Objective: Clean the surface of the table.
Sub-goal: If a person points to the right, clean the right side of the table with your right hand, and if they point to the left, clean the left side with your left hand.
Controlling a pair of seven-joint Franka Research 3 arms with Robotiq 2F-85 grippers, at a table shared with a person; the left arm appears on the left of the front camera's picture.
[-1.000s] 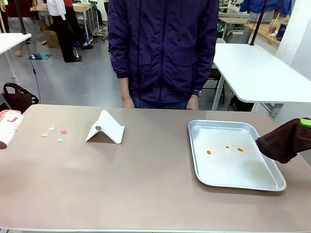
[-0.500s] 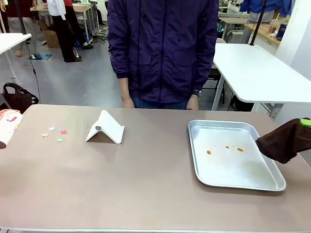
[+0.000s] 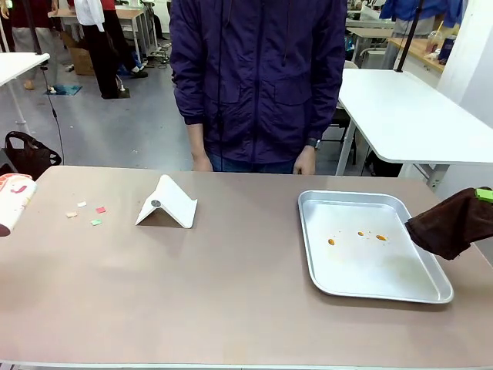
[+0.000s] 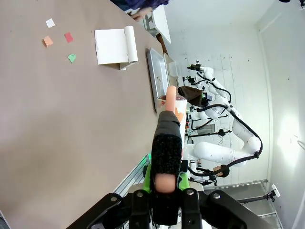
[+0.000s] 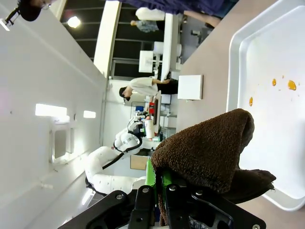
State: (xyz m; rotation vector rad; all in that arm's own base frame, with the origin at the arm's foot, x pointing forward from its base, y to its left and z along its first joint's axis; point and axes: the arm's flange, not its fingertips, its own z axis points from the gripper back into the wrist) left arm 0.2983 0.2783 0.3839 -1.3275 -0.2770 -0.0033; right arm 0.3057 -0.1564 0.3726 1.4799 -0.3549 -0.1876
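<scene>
A broad tan table [image 3: 231, 301] fills the foreground, rigid and smooth, likely to be wiped, not gripped. Light paper scraps [image 3: 86, 212] lie at nine o'clock. The right gripper [image 5: 158, 188] clamps a brown cloth [image 3: 451, 223] at three o'clock. The left gripper [image 4: 166, 183] pinches a pink-handled tool [image 4: 167, 152].

the right gripper [image 5: 157, 185] clamps a brown cloth [image 5: 205, 152] in its jaws. beside it, a silver tray [image 5: 267, 138] carries orange spots [image 5: 291, 85].
</scene>
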